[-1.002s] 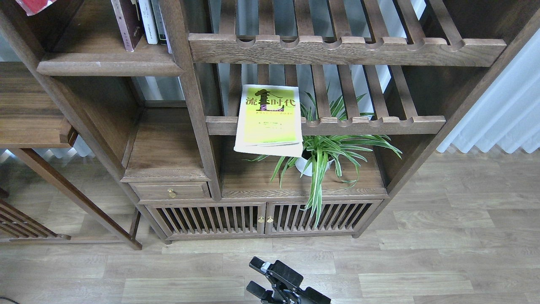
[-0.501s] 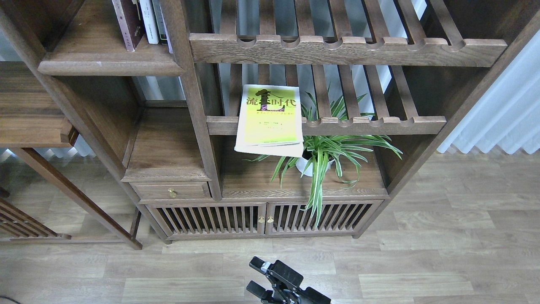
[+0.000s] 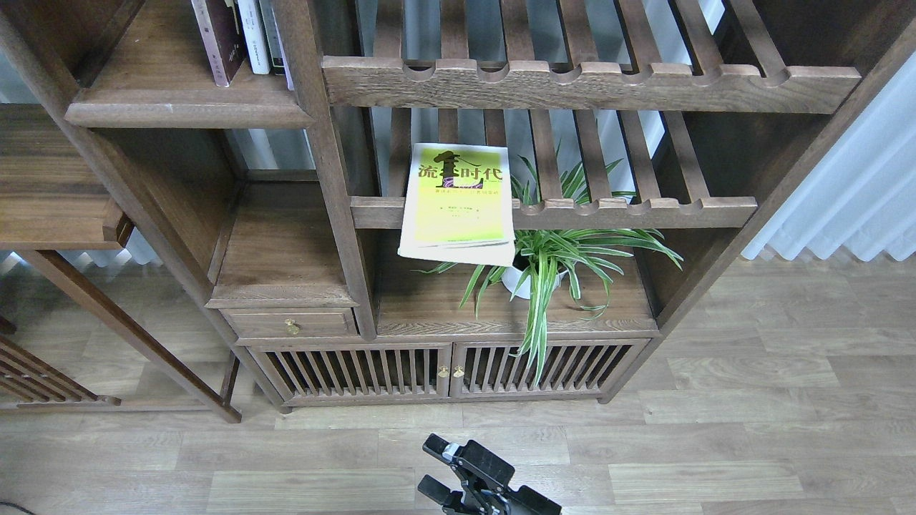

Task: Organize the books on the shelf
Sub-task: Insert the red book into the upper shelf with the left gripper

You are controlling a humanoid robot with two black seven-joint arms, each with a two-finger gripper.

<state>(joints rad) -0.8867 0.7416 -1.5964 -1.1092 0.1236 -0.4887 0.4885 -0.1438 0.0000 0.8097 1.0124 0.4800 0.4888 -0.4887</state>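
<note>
Almost nothing has changed over the last second: our view has stayed practically still, but a red scrap that showed in the top left corner has itself moved out of sight, while the lime-yellow book (image 3: 458,207) and our claw sit just where they were. We judge the task is paused between moves, with this book not yet fetched.

The lime-yellow book lies flat, cover up, on the slatted rack (image 3: 644,211), its near edge hanging out over the scalloped front rail and over the spider plant (image 3: 558,257) below. It is a floppy paperback; the lower corners droop a little and the page block shows pale along the bottom. The shelf (image 3: 172,107), a solid dark board with a rounded moulded front edge, is up at the left, well apart from it. A maroon book (image 3: 218,43) stands upright there, beside slim pale books (image 3: 250,36), with bare board to its left.

Only one claw shows, low in the middle, and we take it for the right gripper (image 3: 427,466); its two black fingers are spread apart with nothing between them, and it hangs over the pale plank floor (image 3: 715,429), far from the book. The left one is out of sight.

The wood is matt and coarse-grained; the book cover looks smooth and slightly glossy
</note>
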